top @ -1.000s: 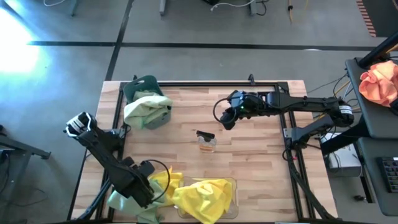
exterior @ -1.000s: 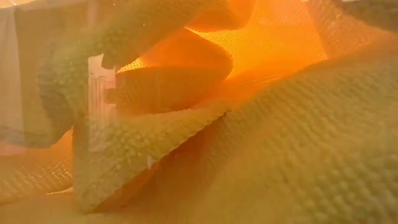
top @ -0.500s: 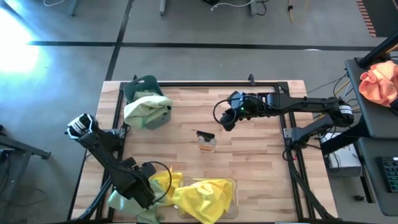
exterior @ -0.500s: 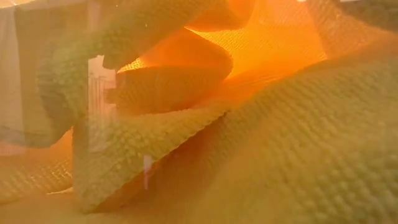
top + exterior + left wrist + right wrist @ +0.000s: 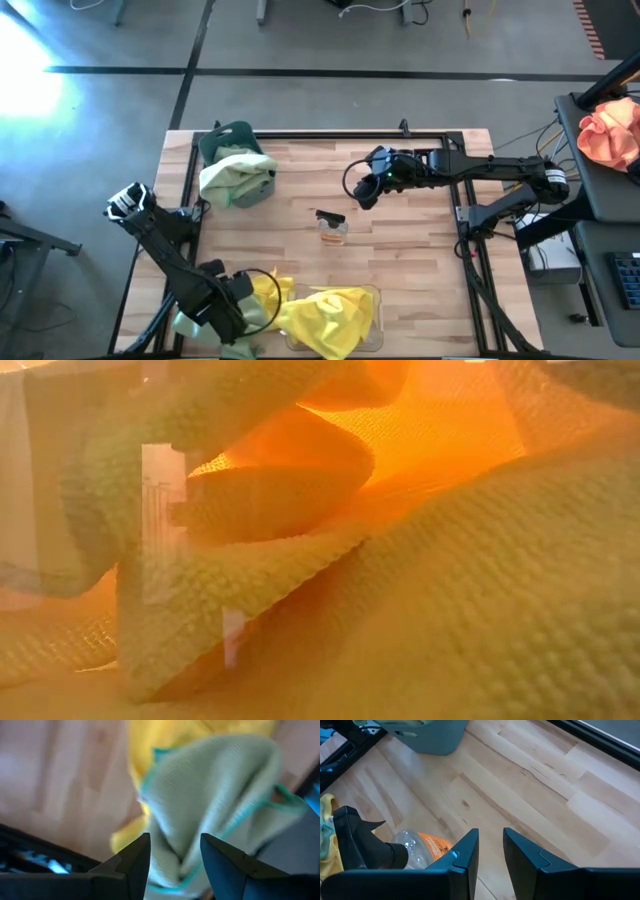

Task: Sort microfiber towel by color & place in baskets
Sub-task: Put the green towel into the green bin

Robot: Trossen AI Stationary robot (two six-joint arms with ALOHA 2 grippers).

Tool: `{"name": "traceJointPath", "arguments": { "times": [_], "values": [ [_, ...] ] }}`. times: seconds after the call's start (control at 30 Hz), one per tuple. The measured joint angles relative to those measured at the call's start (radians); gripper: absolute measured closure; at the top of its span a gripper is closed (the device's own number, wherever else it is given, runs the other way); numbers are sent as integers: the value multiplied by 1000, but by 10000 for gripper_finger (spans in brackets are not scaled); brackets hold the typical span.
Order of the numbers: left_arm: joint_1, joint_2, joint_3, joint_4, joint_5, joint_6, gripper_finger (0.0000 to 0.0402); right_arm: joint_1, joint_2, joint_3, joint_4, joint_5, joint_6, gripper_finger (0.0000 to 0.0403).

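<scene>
A green towel [image 5: 210,805] is being approached by the left tool [image 5: 172,855] — fingers spread, nothing held — and only green should be pinched, clear of the yellow towel [image 5: 325,318].

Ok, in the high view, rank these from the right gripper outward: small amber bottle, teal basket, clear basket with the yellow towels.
From the right gripper:
1. Small amber bottle, mid-table, just toward the near edge.
2. Teal basket, far-left corner, holding green towels.
3. Clear basket, near edge, with yellow towels.
</scene>
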Motion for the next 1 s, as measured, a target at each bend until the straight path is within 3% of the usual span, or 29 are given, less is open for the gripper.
{"name": "traceJointPath", "arguments": {
  "times": [0.13,0.4,0.7,1.0],
  "values": [
    [-1,0,-6,72,78,29,244,0,0,0,0,0,0,321],
    [-1,0,-2,314,93,2,244,0,0,0,-1,-3,-44,321],
    [-2,10,-31,317,76,-43,244,6,0,0,-71,-52,-53,321],
    [-9,133,-34,314,128,27,244,6,0,-1,-89,-53,-55,321]
  ]
}}
